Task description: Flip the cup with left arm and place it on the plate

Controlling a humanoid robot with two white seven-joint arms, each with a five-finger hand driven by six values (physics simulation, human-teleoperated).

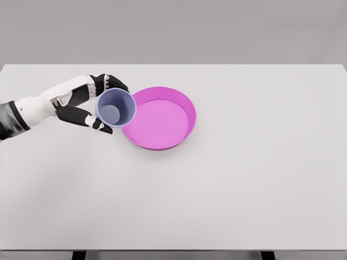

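Cup point(115, 108) and plate point(159, 117) sit left of the middle of the wide white counter point(227, 184), whose near stretch lies bare toward the front edge; two dark supports show just under that edge at the bottom of the head view. Farther in, the left arm enters from the picture's left, white-shelled with a dark sleeve at the border; its left hand point(89, 103) is closed on the cup, dark fingers point(111, 82) curling over the far side of the rim and the thumb point(96, 123) pressing the near side. Blue-lilac and mouth-up, the cup faces the camera so that its inner floor shows as a lighter disc; whether it rests on the counter or hangs just above it cannot be told. Its right edge overlaps the left rim of the plate in this view, so the two are touching or very nearly so. Magenta with a raised wall and a paler pink floor, the plate lies flat on the counter; beyond it the white surface runs on to the far edge, and a plain grey wall closes the scene.
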